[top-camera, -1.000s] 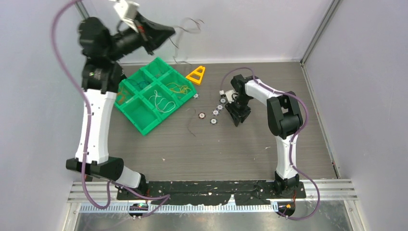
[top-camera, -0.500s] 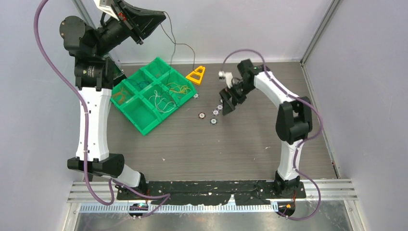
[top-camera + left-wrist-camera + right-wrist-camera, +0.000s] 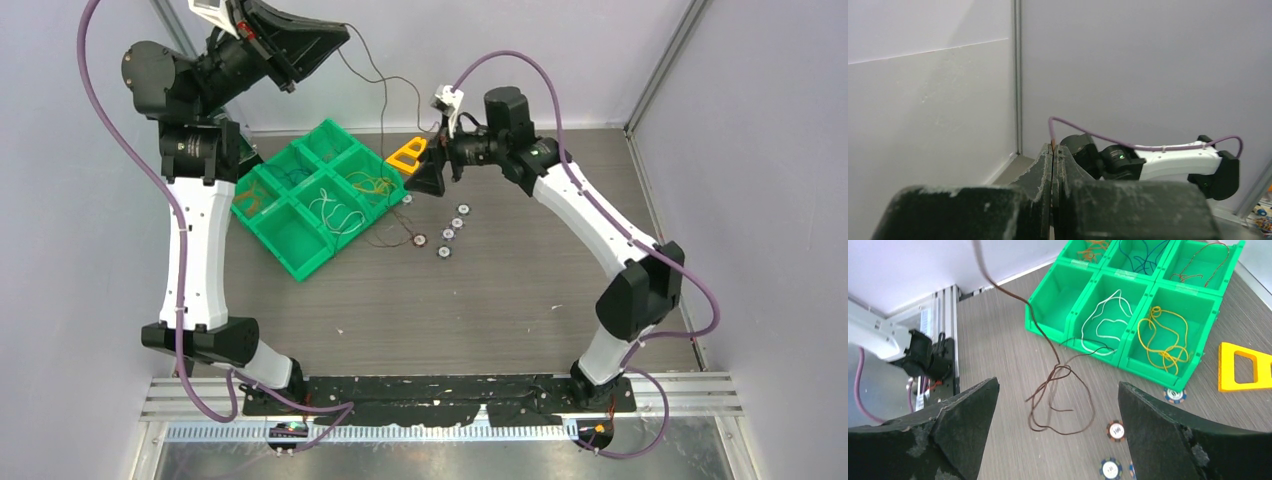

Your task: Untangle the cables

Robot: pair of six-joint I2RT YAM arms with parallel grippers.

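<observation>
the dark brown cable is a hair-thin wire. it hangs in a long slack line from the left gripper, high in the upper left of the top view. it ends in a loose knot of loops on the worktop, just beside the green six-compartment bin. the left jaws are pressed fully together on its upper end. the right gripper hovers above the knot, its jaws spread wide with nothing between them. the other cables lie in the bin, one colour to a compartment: a white cable and a yellow cable in the row nearer the knot, an orange cable, a blue cable and a reddish cable in the far row. only the top view shows the wire's whole run. the left wrist view shows just the closed seam with a reddish speck of wire at its tip, and the right arm beyond. the right wrist view alone shows the strands crossing in the knot. it also shows one dark strand reaching over the front wall of the white cable's compartment, poker chips near the loops, and a yellow triangular frame at the right edge.
</observation>
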